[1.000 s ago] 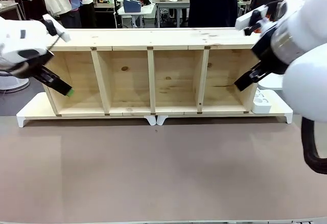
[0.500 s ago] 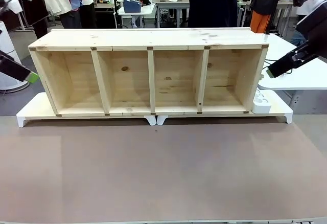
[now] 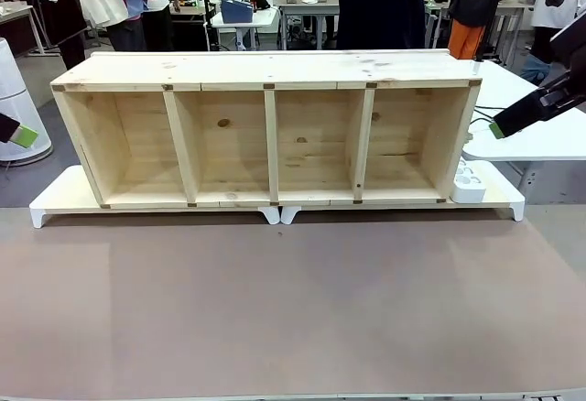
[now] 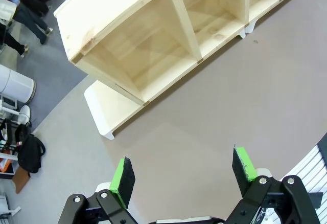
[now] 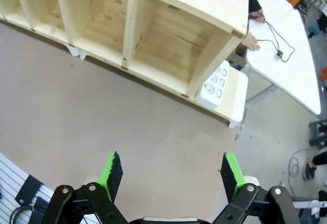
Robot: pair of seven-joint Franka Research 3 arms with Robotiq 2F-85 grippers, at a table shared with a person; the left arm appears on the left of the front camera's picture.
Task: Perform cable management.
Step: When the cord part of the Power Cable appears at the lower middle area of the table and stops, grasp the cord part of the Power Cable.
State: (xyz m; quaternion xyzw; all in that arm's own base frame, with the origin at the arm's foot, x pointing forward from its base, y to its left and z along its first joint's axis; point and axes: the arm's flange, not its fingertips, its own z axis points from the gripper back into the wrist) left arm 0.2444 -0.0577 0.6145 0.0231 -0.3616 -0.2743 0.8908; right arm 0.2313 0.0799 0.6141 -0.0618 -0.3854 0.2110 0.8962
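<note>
The cable (image 5: 276, 39) is a thin black cord with a small plug, lying on the white side table (image 5: 296, 75) beyond the shelf's right end. A person's hand (image 5: 251, 42) rests next to the cord's near end. My right gripper (image 5: 170, 175) hangs open and empty high above the brown tabletop, well short of the cable; in the front view it (image 3: 502, 127) sits at the far right beside the shelf. My left gripper (image 4: 183, 173) is open and empty too, high over the table's left part, its green pad (image 3: 25, 135) at the picture's left edge.
A long wooden shelf (image 3: 270, 71) with several open compartments stands on white feet across the table's far side. A white power strip (image 3: 469, 181) sits at its right end. A person in dark clothes (image 3: 380, 3) stands behind it. The brown mat (image 3: 293, 309) lies in front.
Both arms have pulled back from the shelf's ends, outward and upward toward the picture edges. Both grippers stayed open.
</note>
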